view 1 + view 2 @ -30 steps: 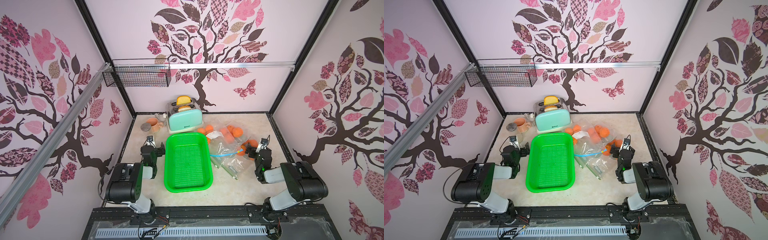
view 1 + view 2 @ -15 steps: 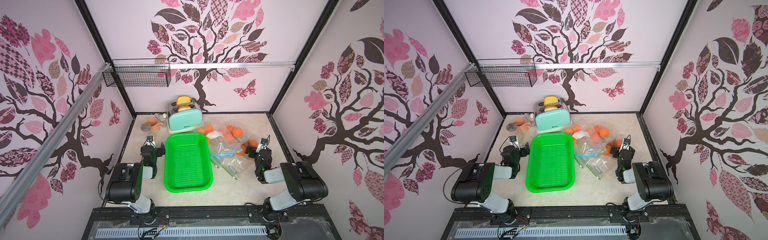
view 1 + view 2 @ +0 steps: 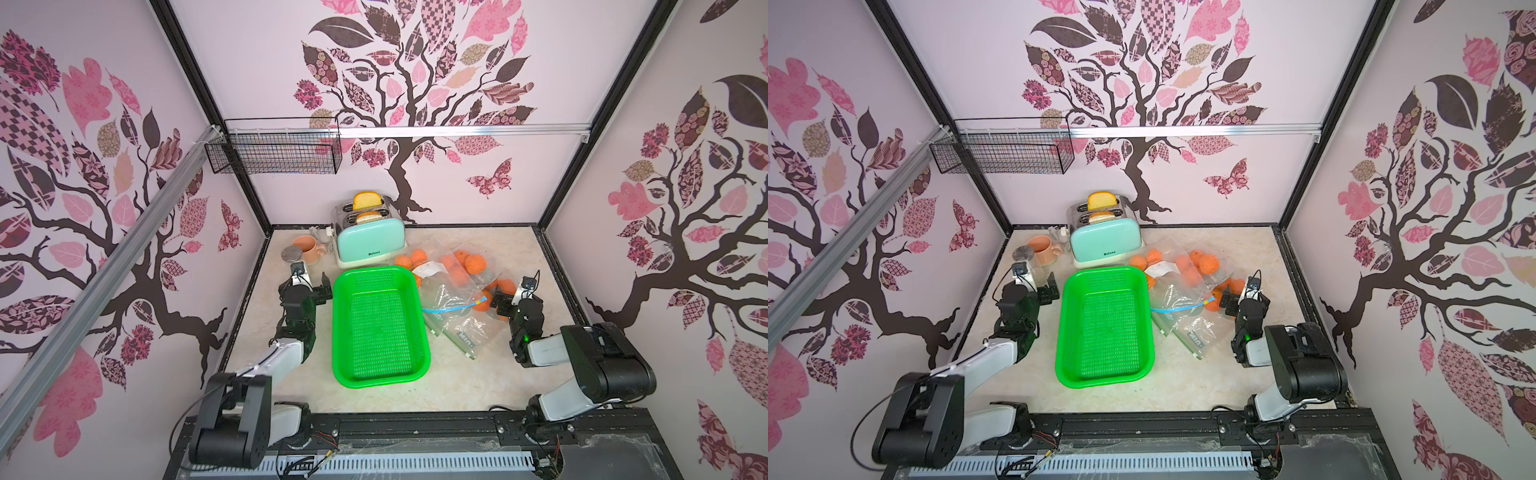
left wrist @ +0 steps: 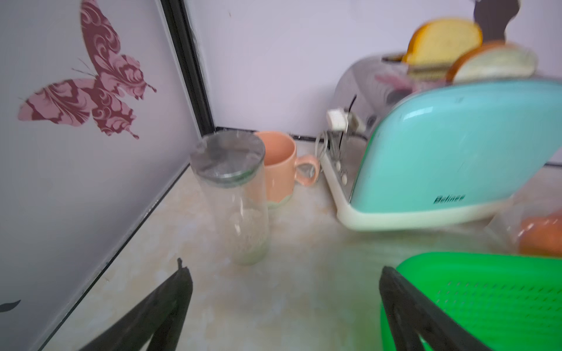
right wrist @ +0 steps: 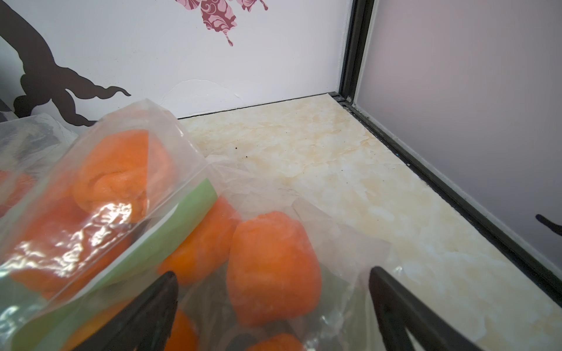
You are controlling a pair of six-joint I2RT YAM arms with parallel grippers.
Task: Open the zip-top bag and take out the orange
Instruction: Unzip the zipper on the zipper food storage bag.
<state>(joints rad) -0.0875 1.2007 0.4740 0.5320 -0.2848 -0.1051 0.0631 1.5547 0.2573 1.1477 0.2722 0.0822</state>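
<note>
Our right tool (image 3: 1241,298), prongs apart and empty, points straight at the bag (image 5: 343,240) holding an orange (image 5: 270,267) on the surface. The left tool (image 3: 1038,283), also apart, sits beside the basket (image 3: 1104,374).

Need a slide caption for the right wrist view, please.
Right gripper, jaws open, faces an orange beside a green-striped zip-top bag on the beige tabletop.

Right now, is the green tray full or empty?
Empty. In both top views the tray shows only its bare mesh floor; nothing lies in it.
</note>
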